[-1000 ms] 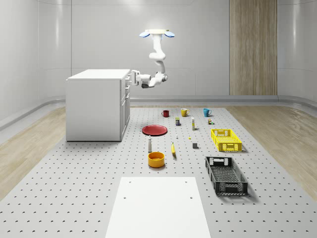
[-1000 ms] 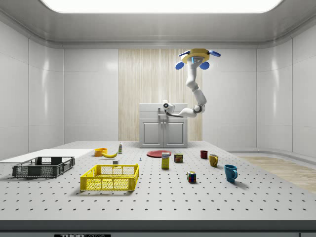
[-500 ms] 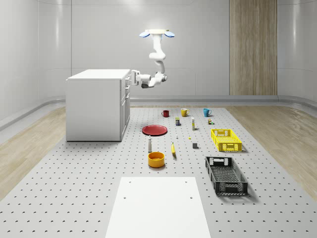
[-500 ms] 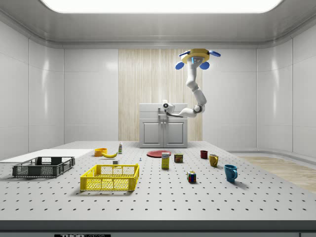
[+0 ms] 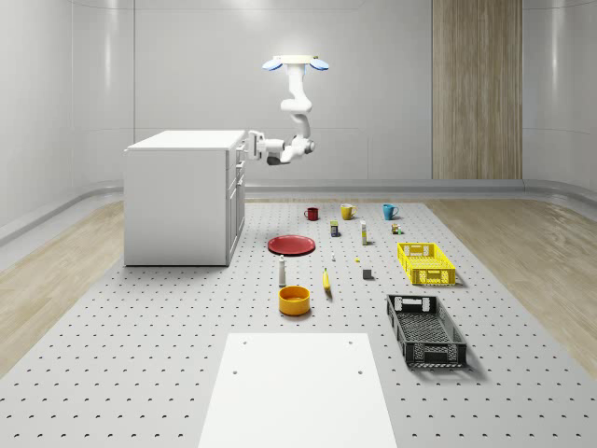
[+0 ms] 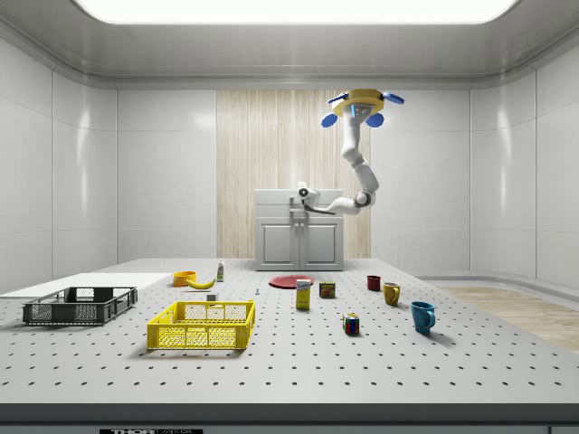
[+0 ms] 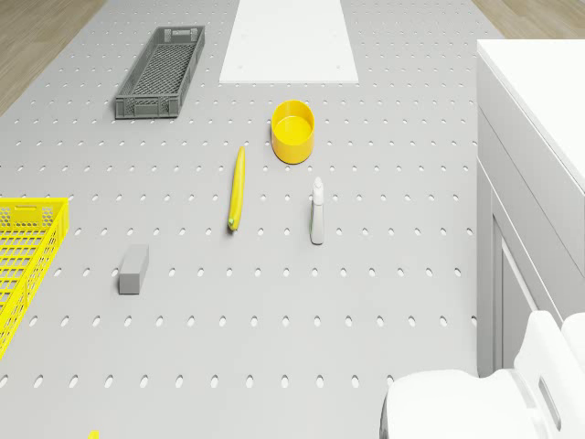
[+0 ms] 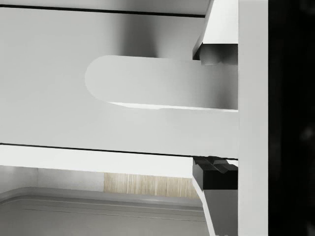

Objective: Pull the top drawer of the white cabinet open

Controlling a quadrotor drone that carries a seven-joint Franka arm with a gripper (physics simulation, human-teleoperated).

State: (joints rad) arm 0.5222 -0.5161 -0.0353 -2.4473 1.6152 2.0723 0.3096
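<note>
Claw (image 8: 215, 112): your two dark ribbed pads stand apart, straddling the handle so that a squeeze catches it; not yet clamped.
Handle (image 8: 147, 81): a smooth white bar with a rounded end, standing proud of the drawer.
Drawer (image 8: 59, 123): a flat white front, top of the cabinet (image 5: 177, 201); judge it shut.
Drone (image 5: 297, 63): it hovers high beside the cabinet's front, with room to pull.

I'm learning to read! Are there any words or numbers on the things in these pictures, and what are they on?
Only the word THORLABS can be read.
The small box and the can on the floor have printed labels, too small to read.
A strip of white marks along the side view's lower edge is partly cut off, but reads THORLABS.
The white cabinet, crates, mugs and drone look plain.
</note>
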